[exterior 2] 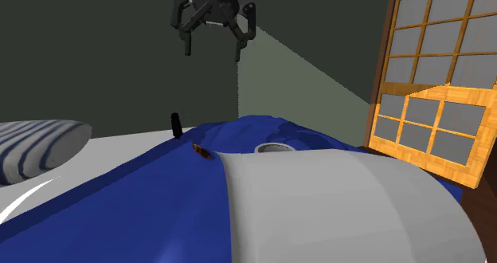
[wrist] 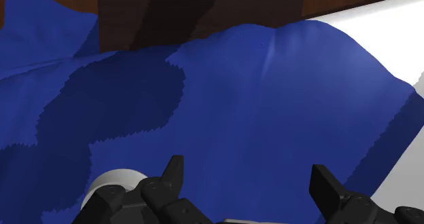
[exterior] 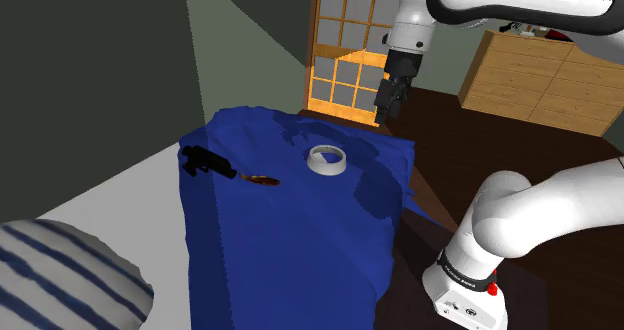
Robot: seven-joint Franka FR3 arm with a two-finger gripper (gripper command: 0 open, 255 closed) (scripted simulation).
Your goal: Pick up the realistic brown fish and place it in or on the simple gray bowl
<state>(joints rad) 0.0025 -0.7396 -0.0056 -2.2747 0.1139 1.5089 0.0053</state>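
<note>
Arm: rises from stand [exterior: 470, 293], upper links span top of shoulder view, wrist bent down. Pincer [exterior: 388, 103] hangs fingers-down, high over far edge of blue cloth [exterior: 290, 238]. Fingers [wrist: 174, 175] spread apart, nothing btwn them: released. Pale bowl [exterior: 326, 161] below pincer, offset to one side, near one finger in wrist view. Brown fish [exterior: 262, 180] flat on cloth, well apart from pincer, to one side of bowl. Fish long axis approx in line w/ black object [exterior: 205, 163] beside it; head end: can't tell.
</note>
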